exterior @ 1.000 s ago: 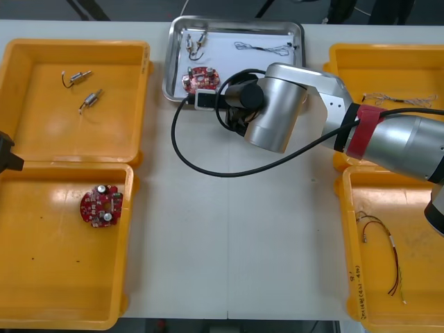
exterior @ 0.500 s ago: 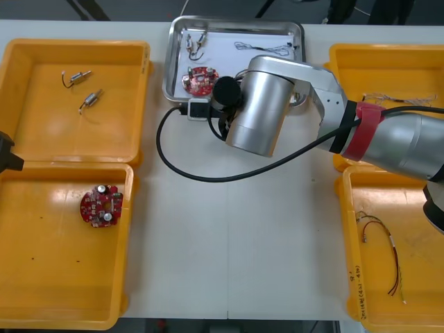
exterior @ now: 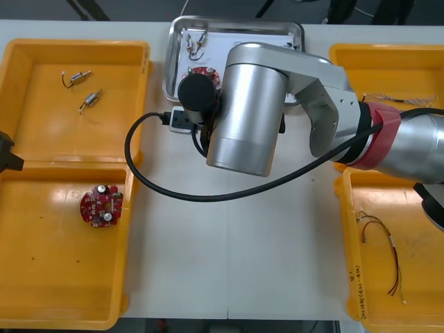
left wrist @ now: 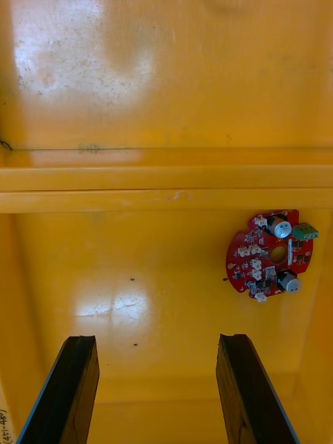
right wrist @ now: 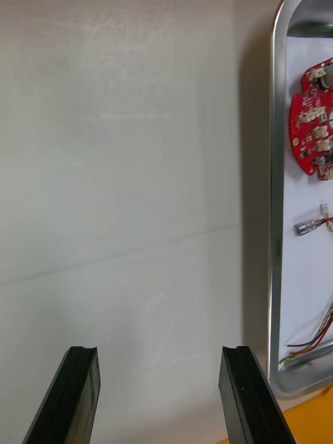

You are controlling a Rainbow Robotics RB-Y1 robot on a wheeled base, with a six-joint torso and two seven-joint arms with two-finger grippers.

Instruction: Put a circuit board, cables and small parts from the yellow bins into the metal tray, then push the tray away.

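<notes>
My right tool (right wrist: 159,350) hangs spread and empty above bare table (right wrist: 139,173), with the metal tray (right wrist: 274,208) running along just outside one finger. I judge the loading done. Inside the tray, past that finger, lie a red circuit board (right wrist: 313,118), a small metal part (right wrist: 307,226) and a red and yellow cable (right wrist: 309,343), so what is left is the push. That would explain why the tool sits beside the rim rather than over the contents: once lowered, a finger can bear on the tray's wall. My right arm (exterior: 243,104) reaches in from the right, its thick forearm lying across the tray's near edge, wrist bent to face down. My left tool (left wrist: 156,340), also spread and empty, is parked over a yellow bin (left wrist: 104,277), a spare board (left wrist: 274,253) lying just ahead of one finger.
</notes>
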